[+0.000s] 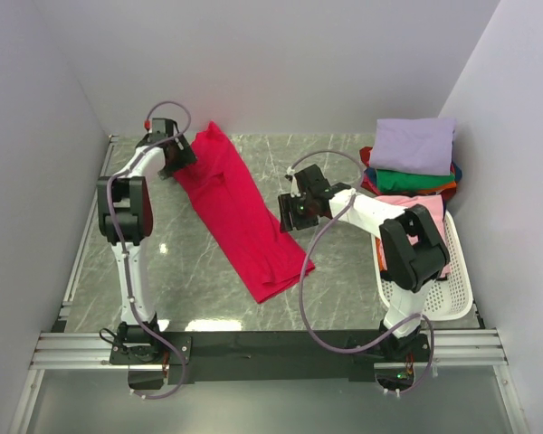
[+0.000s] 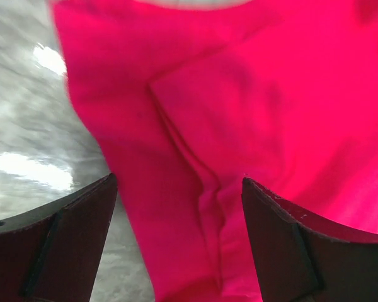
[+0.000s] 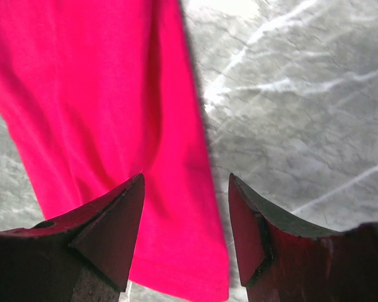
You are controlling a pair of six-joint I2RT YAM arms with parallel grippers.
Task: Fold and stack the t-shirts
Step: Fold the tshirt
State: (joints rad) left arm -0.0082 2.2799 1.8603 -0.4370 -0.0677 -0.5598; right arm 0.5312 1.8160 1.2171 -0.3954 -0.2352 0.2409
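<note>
On the desk [image 1: 190, 280]: grey marble, white walls [image 1: 281, 54], red t-shirt [image 1: 240, 217] lying slantwise.
Wrist views only: left tool [image 2: 179, 245], right tool [image 3: 186, 233], both open.

Top camera looks down on the whole table [image 1: 344, 172]; both wrist cameras closely face the crimson t-shirt [image 1: 240, 217].

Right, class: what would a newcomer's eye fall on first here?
The crimson-red t-shirt, a long strip slanting across the table, with the left hand at its far end and the right hand at its right edge. Then the stack of folded shirts at far right, lavender on top.
</note>
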